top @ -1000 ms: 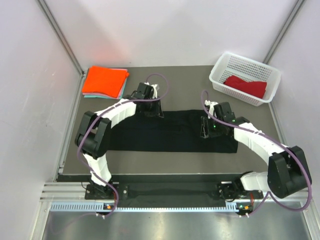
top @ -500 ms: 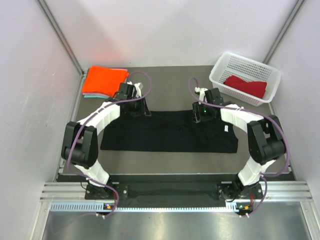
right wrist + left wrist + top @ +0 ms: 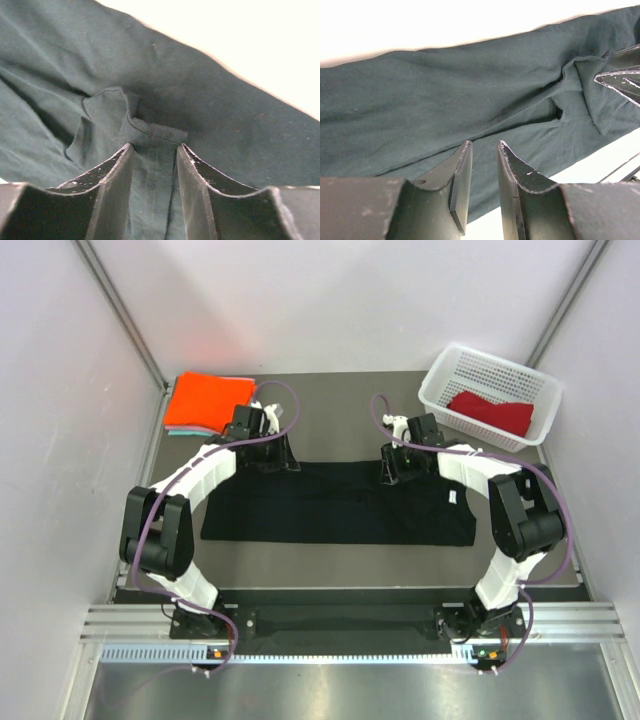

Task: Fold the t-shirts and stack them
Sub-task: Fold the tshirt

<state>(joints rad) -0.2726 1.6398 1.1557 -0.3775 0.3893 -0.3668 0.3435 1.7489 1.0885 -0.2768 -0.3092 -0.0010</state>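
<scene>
Pale walls close in a dark bench. From above, the black t-shirt lies on it as a long band running left to right, already doubled over lengthwise by the look of it. The left end effector hovers above it and the right end effector is at a raised hem short of its far edge. At the far left corner a folded orange t-shirt rests on a teal t-shirt, of which only a sliver shows. The dark red t-shirt waits in the white basket at the far right. I judge this to be mid-fold on the black one, and the next move calls for both arms to travel together so that the band does not skew. In the left wrist view the fingers stand a narrow gap apart over dark cloth, and none of it is pinched between them. In the right wrist view the fingers are closing on a raised, stitched hem of the black t-shirt. The shirt's sleeves and most of its outline are hidden in its own folds, and both wrist views wash the bench out to white.
</scene>
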